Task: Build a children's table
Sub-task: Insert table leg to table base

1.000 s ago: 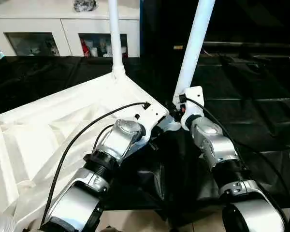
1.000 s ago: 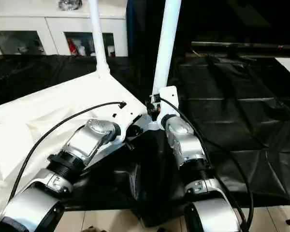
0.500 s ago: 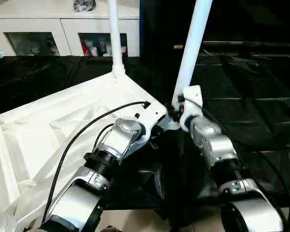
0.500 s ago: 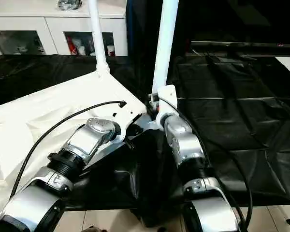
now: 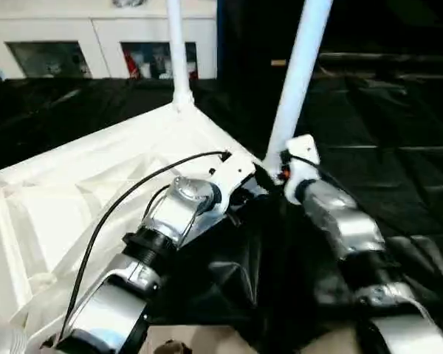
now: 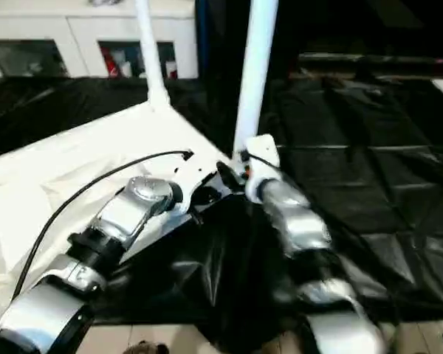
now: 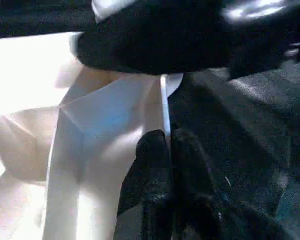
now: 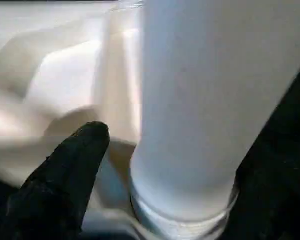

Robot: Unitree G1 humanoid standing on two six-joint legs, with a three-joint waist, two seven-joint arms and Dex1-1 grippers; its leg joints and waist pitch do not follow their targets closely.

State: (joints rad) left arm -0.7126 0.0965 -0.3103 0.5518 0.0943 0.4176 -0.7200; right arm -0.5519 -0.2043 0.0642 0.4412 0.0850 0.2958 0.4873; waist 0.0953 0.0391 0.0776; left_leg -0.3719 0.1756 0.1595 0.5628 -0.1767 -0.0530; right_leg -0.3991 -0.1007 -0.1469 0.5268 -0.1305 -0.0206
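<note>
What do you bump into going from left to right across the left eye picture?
White tabletop → left silver arm → near white leg → right silver arm → black cloth.

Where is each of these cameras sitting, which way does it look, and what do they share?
Head pair: looks forward and down over both silver forearms at the tabletop and near leg.
Left wrist: looks along the left gripper, shut on the tabletop's thin edge.
Right wrist: close on the near leg's base, one black finger beside it.
Shared: tabletop and near leg.
</note>
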